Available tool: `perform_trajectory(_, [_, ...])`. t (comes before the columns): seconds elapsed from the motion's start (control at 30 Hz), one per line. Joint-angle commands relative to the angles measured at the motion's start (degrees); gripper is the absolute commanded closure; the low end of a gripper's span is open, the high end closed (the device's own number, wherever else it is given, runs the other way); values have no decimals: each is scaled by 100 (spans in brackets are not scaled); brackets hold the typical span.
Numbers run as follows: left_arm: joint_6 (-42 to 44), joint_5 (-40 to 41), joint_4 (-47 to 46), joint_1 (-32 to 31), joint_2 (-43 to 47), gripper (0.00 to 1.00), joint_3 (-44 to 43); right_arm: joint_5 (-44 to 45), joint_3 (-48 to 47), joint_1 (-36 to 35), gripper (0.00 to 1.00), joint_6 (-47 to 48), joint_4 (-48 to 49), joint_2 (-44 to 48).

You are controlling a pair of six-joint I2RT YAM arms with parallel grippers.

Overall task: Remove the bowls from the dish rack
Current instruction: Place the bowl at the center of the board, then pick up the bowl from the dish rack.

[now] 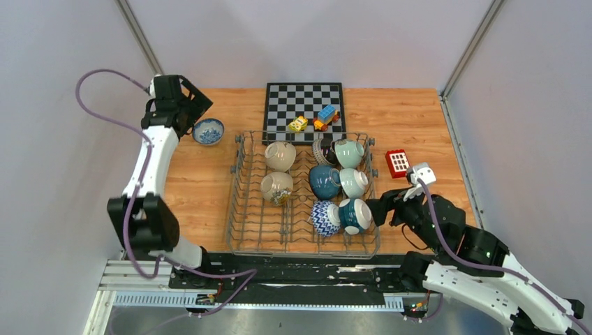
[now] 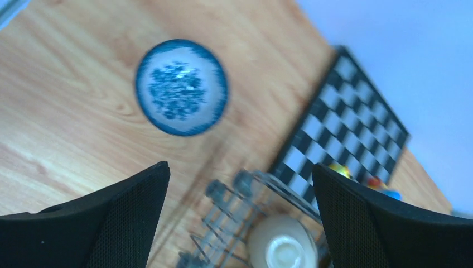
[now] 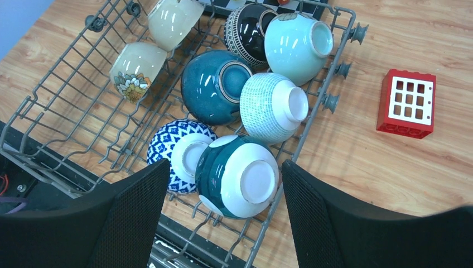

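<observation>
The grey wire dish rack (image 1: 244,209) holds several bowls on their sides: two cream (image 1: 280,155), pale mint (image 1: 348,153), dark-patterned (image 1: 324,149), dark teal (image 1: 324,181), a blue-and-white patterned one (image 1: 324,218) and a teal-and-white one (image 1: 354,215). One blue-and-white bowl (image 1: 208,130) stands upright on the table left of the rack, also in the left wrist view (image 2: 181,87). My left gripper (image 1: 188,105) is open and empty above that bowl. My right gripper (image 3: 226,215) is open, hovering by the teal-and-white bowl (image 3: 237,176) at the rack's near right corner (image 3: 312,125).
A chessboard (image 1: 304,105) with toy blocks (image 1: 325,116) lies behind the rack. A red block (image 1: 397,162) sits on the table right of the rack, also in the right wrist view (image 3: 406,103). Grey walls enclose the table.
</observation>
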State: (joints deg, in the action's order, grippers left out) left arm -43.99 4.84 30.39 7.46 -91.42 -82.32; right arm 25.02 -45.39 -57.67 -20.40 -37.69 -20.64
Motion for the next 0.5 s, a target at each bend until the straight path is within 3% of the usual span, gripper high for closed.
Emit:
perform_trajectory(0.0, [676, 388, 208, -585, 1272, 0, 486, 23, -404, -60, 23, 305, 43, -314])
perform_trajectory(0.2, [1315, 971, 198, -1691, 2855, 0, 1392, -285, -410, -60, 31, 614, 801, -521])
perform_trajectory(0.47, [1646, 1437, 428, -3665, 4065, 0, 2297, -1442, -1057, -55, 25, 12, 927, -2097])
